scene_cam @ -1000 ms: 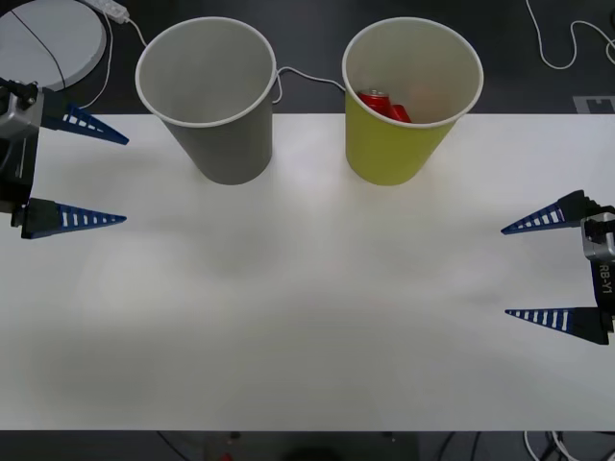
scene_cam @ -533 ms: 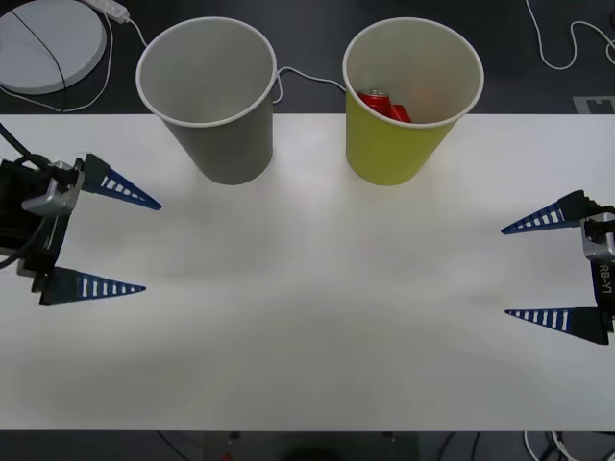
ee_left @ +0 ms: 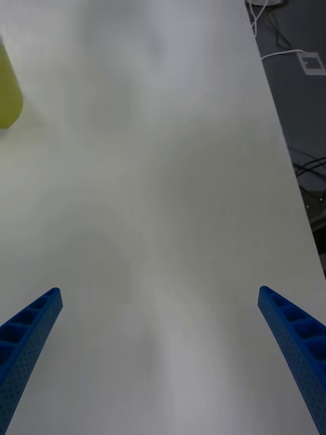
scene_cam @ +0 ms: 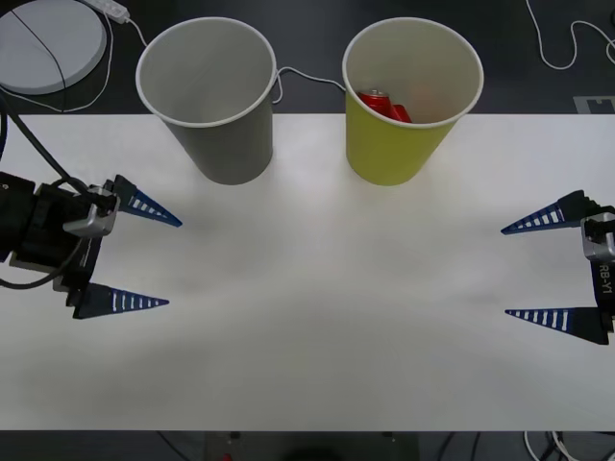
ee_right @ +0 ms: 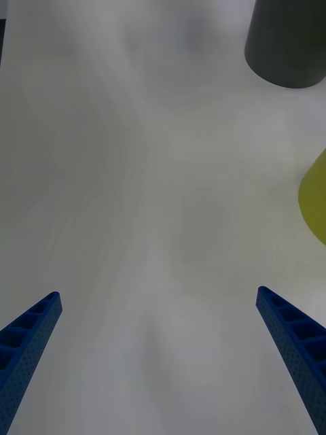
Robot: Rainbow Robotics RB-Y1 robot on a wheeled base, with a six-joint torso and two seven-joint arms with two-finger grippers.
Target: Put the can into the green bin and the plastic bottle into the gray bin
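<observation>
The red can (scene_cam: 384, 105) lies inside the green bin (scene_cam: 399, 154) at the back right of the white table. The gray bin (scene_cam: 231, 144) stands to its left, its visible inside pale and bare. The plastic bottle is out of view. My left gripper (scene_cam: 173, 261) hovers open over the table's left side, in front of the gray bin, nothing between its blue fingers. My right gripper (scene_cam: 504, 272) is open at the right edge, holding nothing. The right wrist view catches the gray bin (ee_right: 288, 41) and an edge of the green bin (ee_right: 316, 204). A sliver of the green bin (ee_left: 8, 95) appears in the left wrist view.
The white table (scene_cam: 317, 327) spreads wide between the two grippers. Behind it lie a round white disc (scene_cam: 53, 38) at the back left and white cables (scene_cam: 567, 43) on the dark floor.
My left gripper has come down from the back left corner toward the table's middle left, staying open. The right gripper, bins and can have not moved.
</observation>
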